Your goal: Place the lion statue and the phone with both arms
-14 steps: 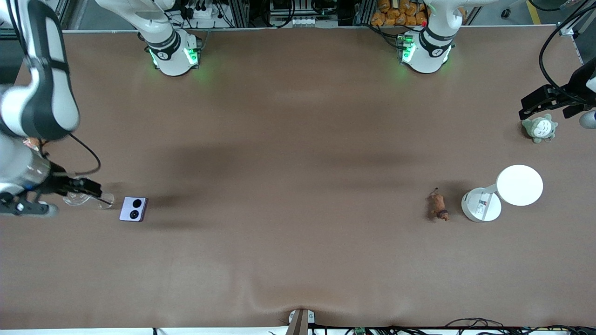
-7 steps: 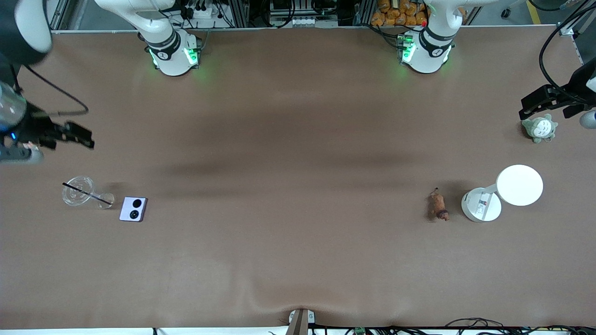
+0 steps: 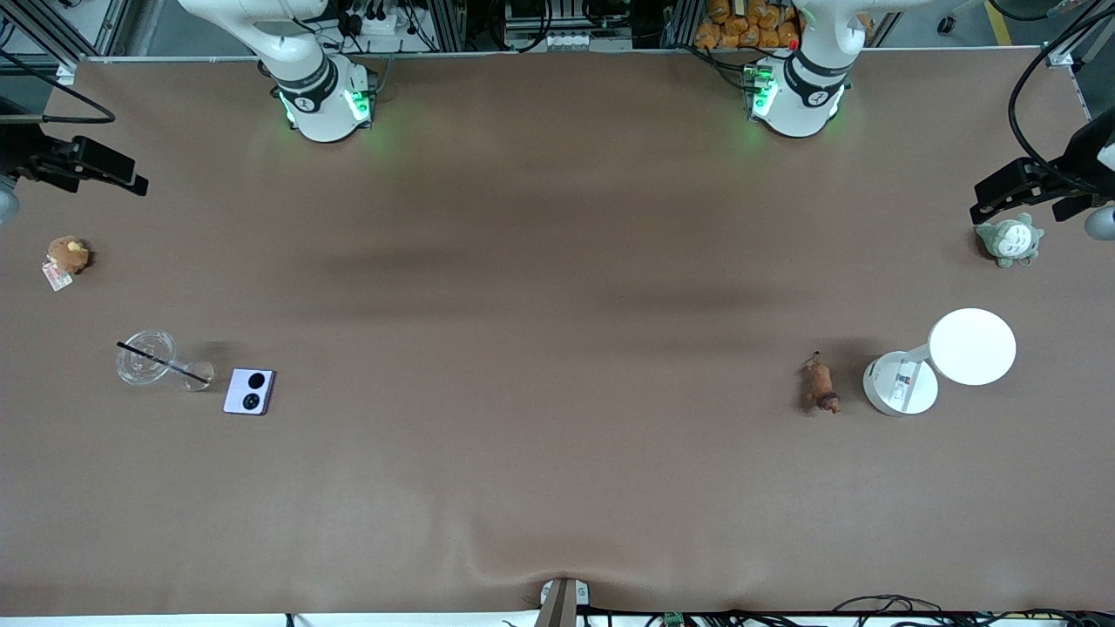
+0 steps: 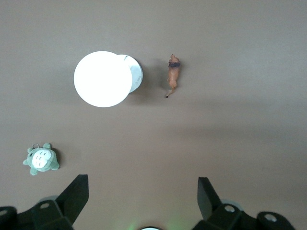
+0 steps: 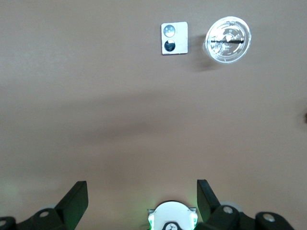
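Well apart from both raised, open tools lie phone (image 3: 249, 391) and lion statue (image 3: 820, 387).

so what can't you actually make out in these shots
- Right gripper: front view cuts off most of its arm at the edge.
- Left gripper: the same, over the grey-green plush.
- Lion statue: too small in any view to read its face.
- Brown plush: the tag's print is too small.
- Phone: only its camera side shows.
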